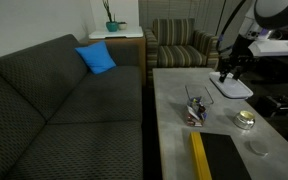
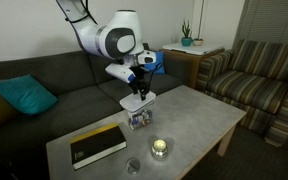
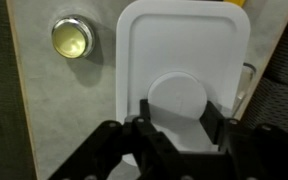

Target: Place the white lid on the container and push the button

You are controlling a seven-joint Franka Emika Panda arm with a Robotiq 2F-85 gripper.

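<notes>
The white lid [image 3: 184,45] is a flat rounded rectangle with a round raised knob [image 3: 177,92]. In the wrist view my gripper [image 3: 181,112] is shut on that knob, one black finger on each side. In both exterior views the gripper [image 1: 232,72] [image 2: 136,88] holds the lid [image 1: 234,88] [image 2: 139,100] raised well above the table. The small see-through container [image 1: 195,108] [image 2: 139,120] stands apart from the lid, near the sofa-side table edge. The button is that round knob.
A round yellowish tin [image 1: 245,119] [image 2: 160,148] [image 3: 71,38] and a small grey disc [image 1: 256,147] [image 2: 132,165] lie on the grey table [image 1: 174,140]. A black book with a yellow edge [image 1: 212,158] [image 2: 96,145] lies there too. A dark sofa [image 1: 54,100] runs beside the table.
</notes>
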